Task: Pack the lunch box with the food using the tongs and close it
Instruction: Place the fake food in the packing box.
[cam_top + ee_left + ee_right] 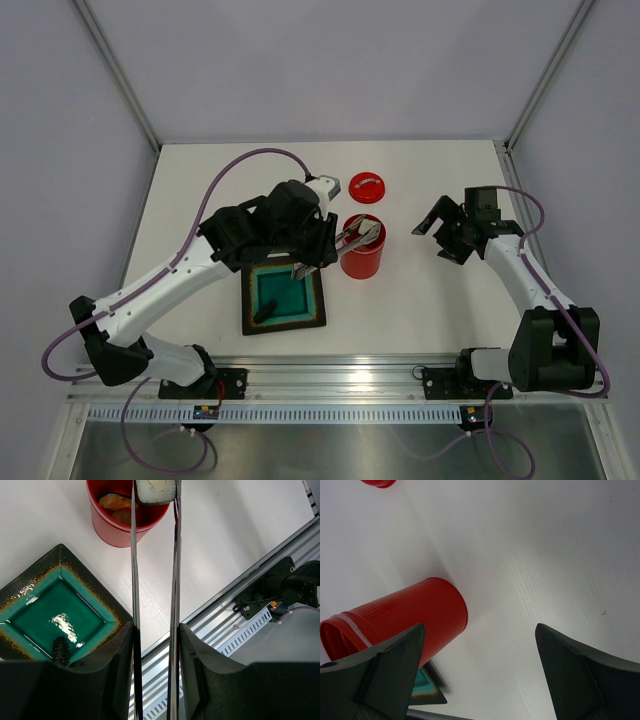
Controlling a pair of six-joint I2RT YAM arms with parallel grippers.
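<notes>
The left fingers [120,675], pressed on the tongs [134,580], hold a white food piece [155,490] over the lunch box [112,532] mouth at upper centre, so best centre it and ease the squeeze gently, while the right fingers [395,665] stand spread, idle.

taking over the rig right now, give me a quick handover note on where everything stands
Left end effector: closed on the tongs, which pinch a white piece above the open lunch box.
Right end effector: open, empty, right of the lunch box, not touching it.
Done: an orange piece and a brown piece are in the box.
Left: drop the white piece in, move the dark stick off the plate, then fit the lid, which lies on the table behind the box.
</notes>
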